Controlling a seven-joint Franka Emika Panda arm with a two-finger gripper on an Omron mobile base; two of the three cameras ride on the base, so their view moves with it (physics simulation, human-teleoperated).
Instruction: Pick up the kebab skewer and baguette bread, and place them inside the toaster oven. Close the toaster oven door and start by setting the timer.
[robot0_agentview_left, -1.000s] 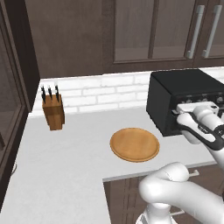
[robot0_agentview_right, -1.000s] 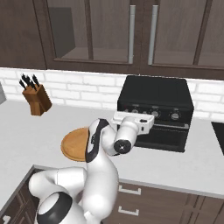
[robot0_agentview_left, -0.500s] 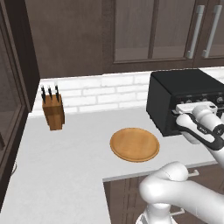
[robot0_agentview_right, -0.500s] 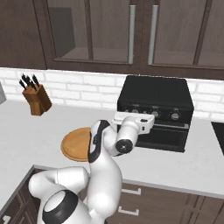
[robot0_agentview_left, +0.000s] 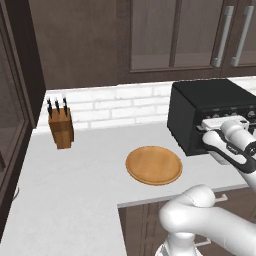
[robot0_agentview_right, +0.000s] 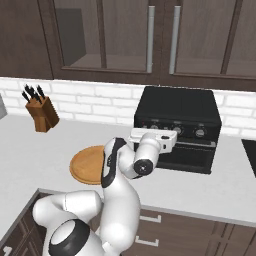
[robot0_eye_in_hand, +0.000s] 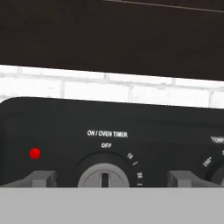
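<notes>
Open gap between fingers and timer knob.

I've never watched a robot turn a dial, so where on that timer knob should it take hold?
Probably the raised bar across the timer knob, approached straight from the front. The bar stands upright at OFF, and the open hand already has one finger either side, so closing on it should give purchase to twist.
</notes>
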